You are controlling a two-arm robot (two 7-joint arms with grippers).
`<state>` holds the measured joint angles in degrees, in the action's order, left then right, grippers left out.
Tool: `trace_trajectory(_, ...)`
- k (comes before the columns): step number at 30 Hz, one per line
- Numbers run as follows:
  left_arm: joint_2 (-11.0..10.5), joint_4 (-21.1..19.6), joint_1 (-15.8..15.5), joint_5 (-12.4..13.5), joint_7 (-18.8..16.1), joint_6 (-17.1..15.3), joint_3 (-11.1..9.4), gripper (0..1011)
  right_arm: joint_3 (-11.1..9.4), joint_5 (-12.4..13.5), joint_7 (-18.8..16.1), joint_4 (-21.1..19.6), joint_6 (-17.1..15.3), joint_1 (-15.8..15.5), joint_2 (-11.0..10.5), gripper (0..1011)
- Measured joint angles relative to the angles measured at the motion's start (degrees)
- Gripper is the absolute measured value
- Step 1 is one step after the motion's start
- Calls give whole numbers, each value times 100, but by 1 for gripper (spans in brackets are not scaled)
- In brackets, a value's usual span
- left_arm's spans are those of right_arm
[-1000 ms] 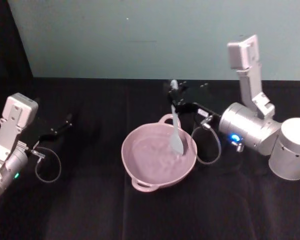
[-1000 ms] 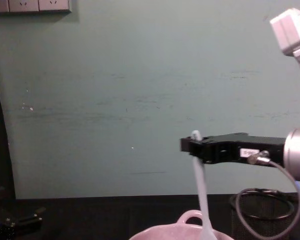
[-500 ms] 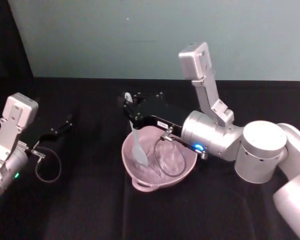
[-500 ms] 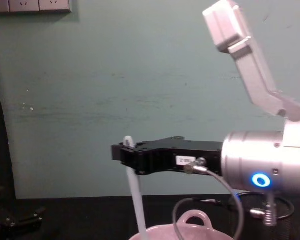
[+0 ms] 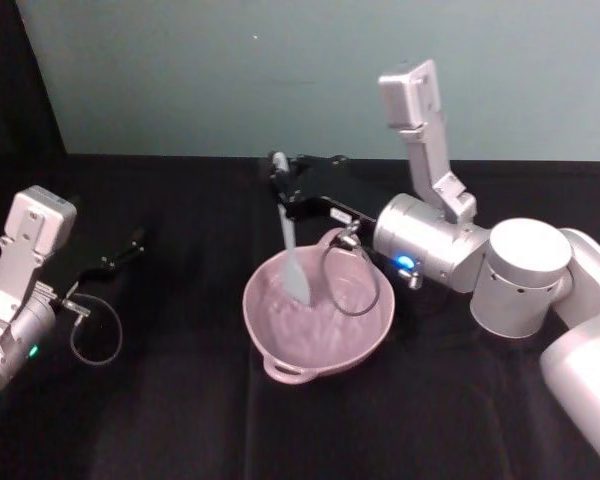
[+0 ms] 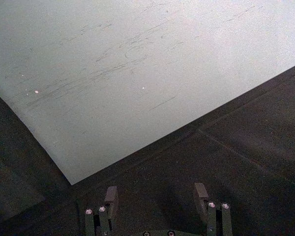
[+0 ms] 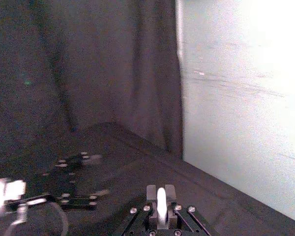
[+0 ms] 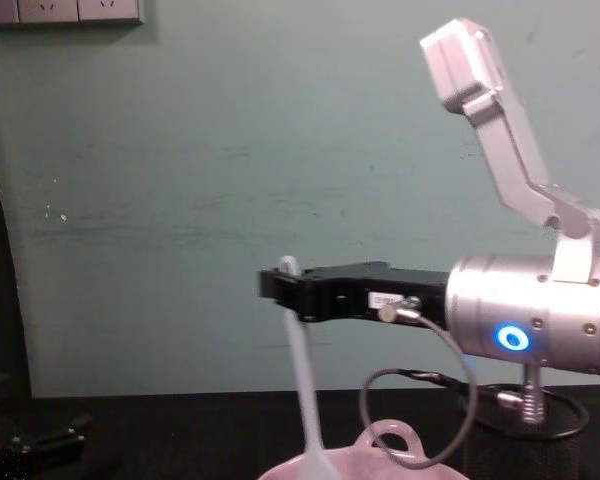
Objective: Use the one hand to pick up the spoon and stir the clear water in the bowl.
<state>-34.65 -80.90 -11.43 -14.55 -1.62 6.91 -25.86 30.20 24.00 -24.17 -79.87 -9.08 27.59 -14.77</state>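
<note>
Right gripper (image 5: 280,186): held over the far-left rim of the bowl (image 5: 280,372), jaws clamped on the handle top of the spoon (image 5: 293,258).
Spoon: hung nearly upright, blade down inside the bowl, in its left half.
Bowl: set mid-tabletop (image 5: 180,420).
Left gripper (image 5: 122,254): rested at the tabletop's left, jaws apart, nothing held.
Risks: water could be slopped over the rim by a fast sweep. The bowl could be shoved if the blade is driven against its wall. The cable (image 5: 348,290) looped above the bowl could be dipped in.
</note>
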Motion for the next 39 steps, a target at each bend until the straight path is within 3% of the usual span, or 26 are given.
trace_trajectory(7,0,0,0,0,0,0,0,1011,-254,-73,259,64,-28,-75,-202,110)
trace_trajectory(13,0,0,0,0,0,0,0,1011,-526,-167,429,-347,-89,-316,-472,110)
trace_trajectory(22,0,0,0,0,0,0,0,1011,-617,-240,420,-833,-267,-580,-657,110)
trace_trajectory(31,0,0,0,0,0,0,0,1011,-350,-404,260,-1216,-421,-710,-676,110)
trace_trajectory(39,0,0,0,0,0,0,0,1011,35,-530,68,-1231,-473,-646,-485,110)
